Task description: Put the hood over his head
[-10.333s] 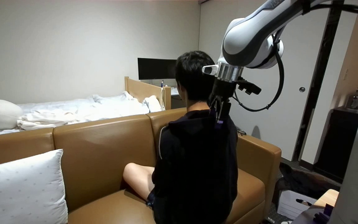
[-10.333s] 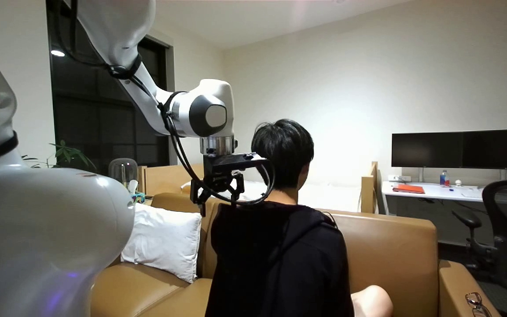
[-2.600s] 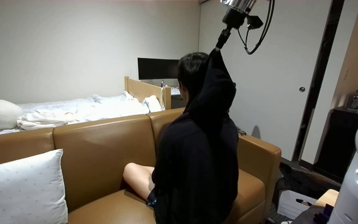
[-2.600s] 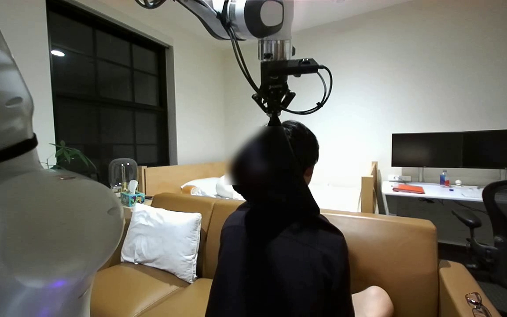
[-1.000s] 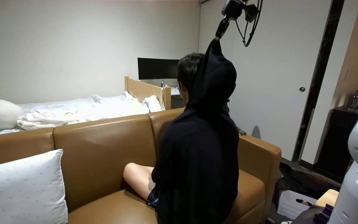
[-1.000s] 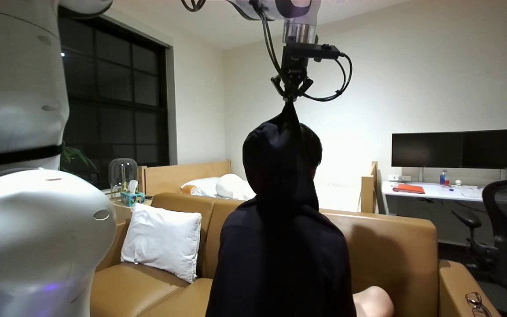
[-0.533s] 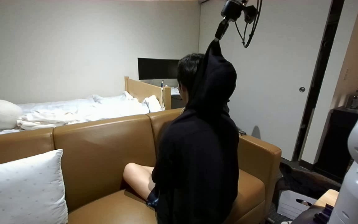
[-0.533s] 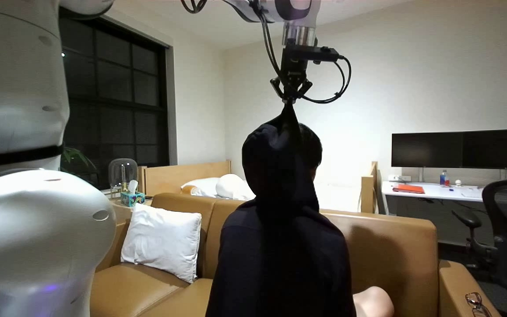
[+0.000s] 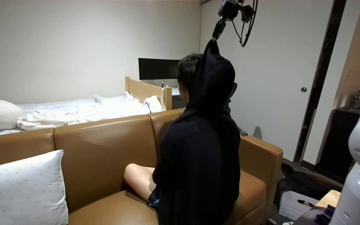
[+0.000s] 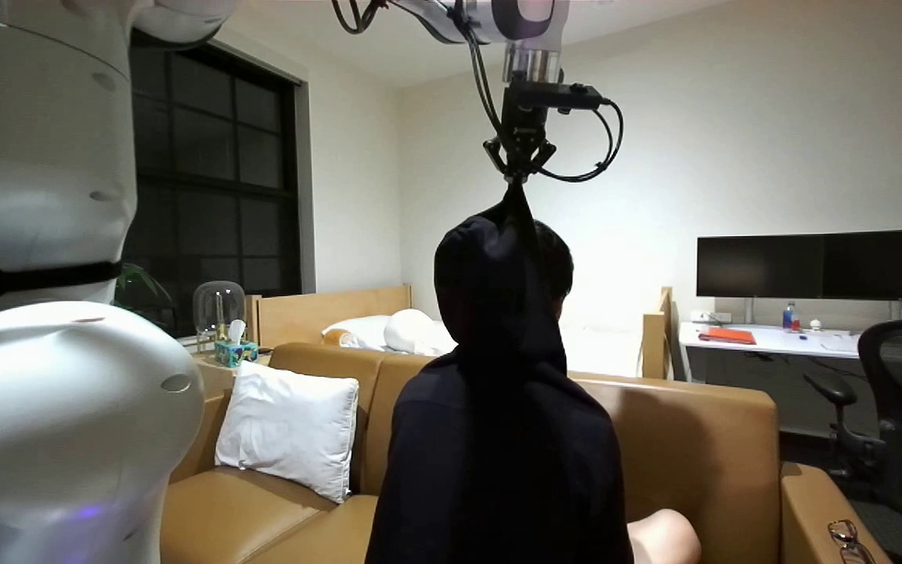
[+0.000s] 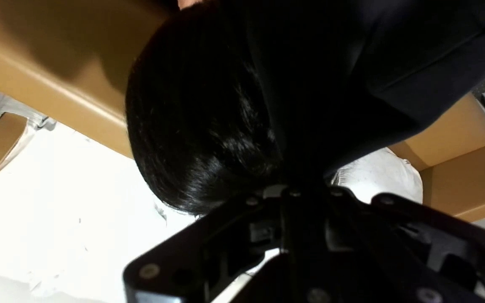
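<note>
We see the robot's hand (image 10: 515, 177) clenched on the top of a black hood (image 10: 482, 290), holding the cloth up in a taut point. The hood hangs right under the hand, behind the head (image 9: 187, 71) of a seated person (image 9: 195, 162); in the wrist view, we find dark hair (image 11: 192, 126) at the crown uncovered, near the hand. Well below the hand runs a brown sofa (image 9: 102, 143), with a white pillow (image 10: 286, 431) off to one side.

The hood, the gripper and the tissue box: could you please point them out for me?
Hood (image 10: 484, 283), in an exterior view: its back.
Gripper (image 10: 515, 178), in an exterior view: midway between its fingertips.
Tissue box (image 10: 232, 353), in an exterior view: its patterned side.
</note>
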